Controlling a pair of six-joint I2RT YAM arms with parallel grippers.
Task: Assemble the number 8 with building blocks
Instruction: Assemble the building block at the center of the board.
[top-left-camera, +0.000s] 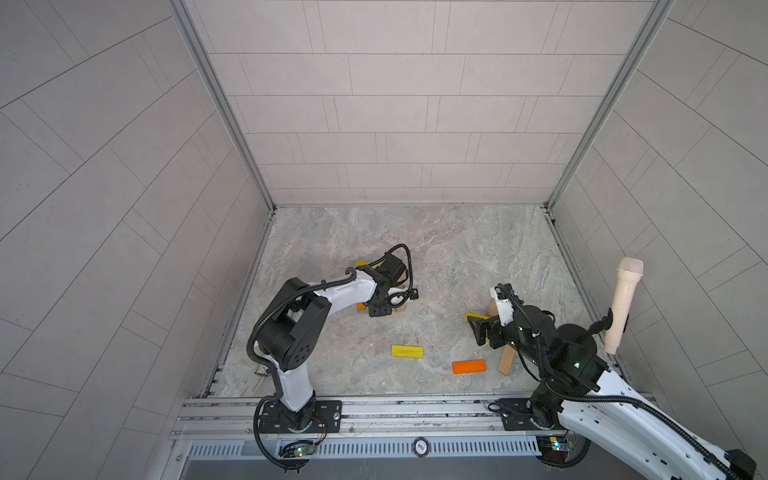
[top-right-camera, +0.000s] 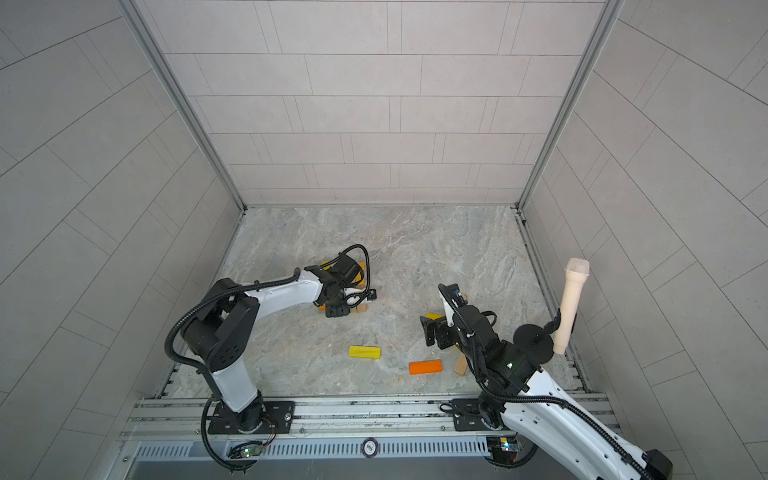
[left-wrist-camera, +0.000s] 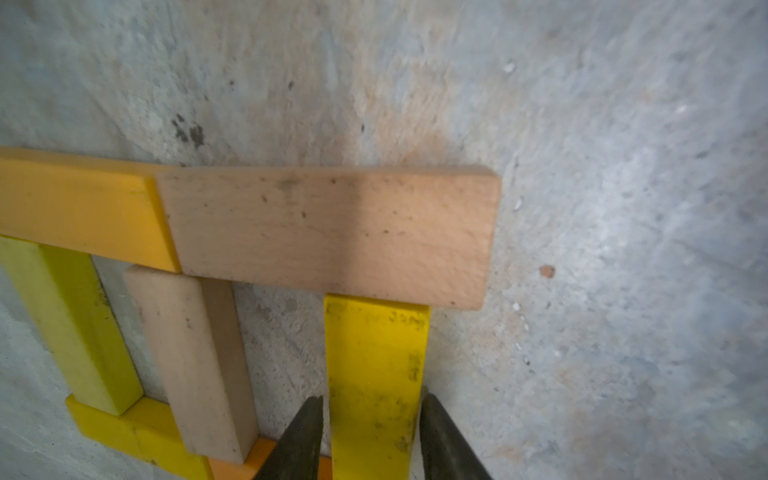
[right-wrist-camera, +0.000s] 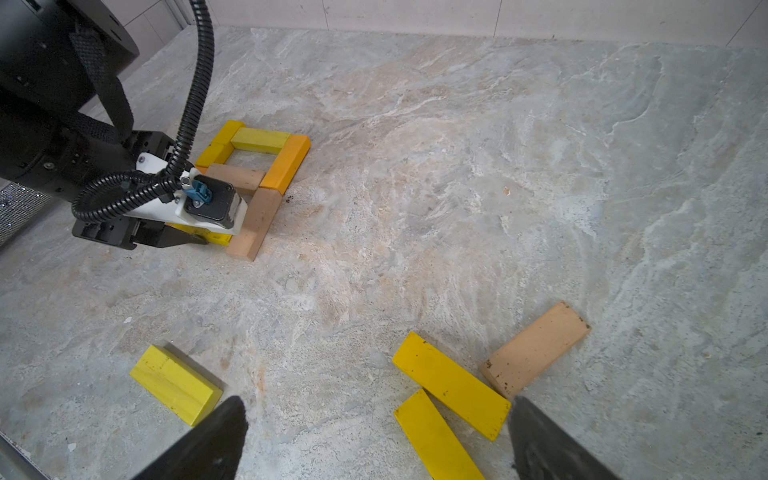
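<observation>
left gripper (left-wrist-camera: 372, 399): narrow; its two dark fingers (left-wrist-camera: 301, 440) flank the end of a yellow bar (left-wrist-camera: 376, 353), just beside its long sides; whether they press on it i cannot tell.
right gripper (right-wrist-camera: 376, 401): wide, nothing between the fingers; it hangs over loose blocks near the table's 4 o'clock.
figure eight (right-wrist-camera: 286, 166): flat on the marble table (right-wrist-camera: 498, 166), a little toward 9 o'clock from the middle, mostly hidden under the left wrist in both top views.
its bars: seven show in the left wrist view; the yellow bar butts against a tan bar (left-wrist-camera: 332, 232), an orange bar (left-wrist-camera: 83, 208) lies end to end with that one, and a second tan piece is the middle crosspiece (left-wrist-camera: 195, 361), with a hole of bare table on each side of it.
loose blocks: a yellow one (top-left-camera: 407, 351) at 6 o'clock from the figure, an orange one (top-left-camera: 468, 367) at 5 o'clock, a tan one (top-left-camera: 506, 363) partly under the right arm; a yellow pair (right-wrist-camera: 451, 384) and a tan slab (right-wrist-camera: 536, 349) lie close together just before the right gripper.
microphone (top-left-camera: 622, 307): cream, on a black mount at the table's 3 o'clock edge.
</observation>
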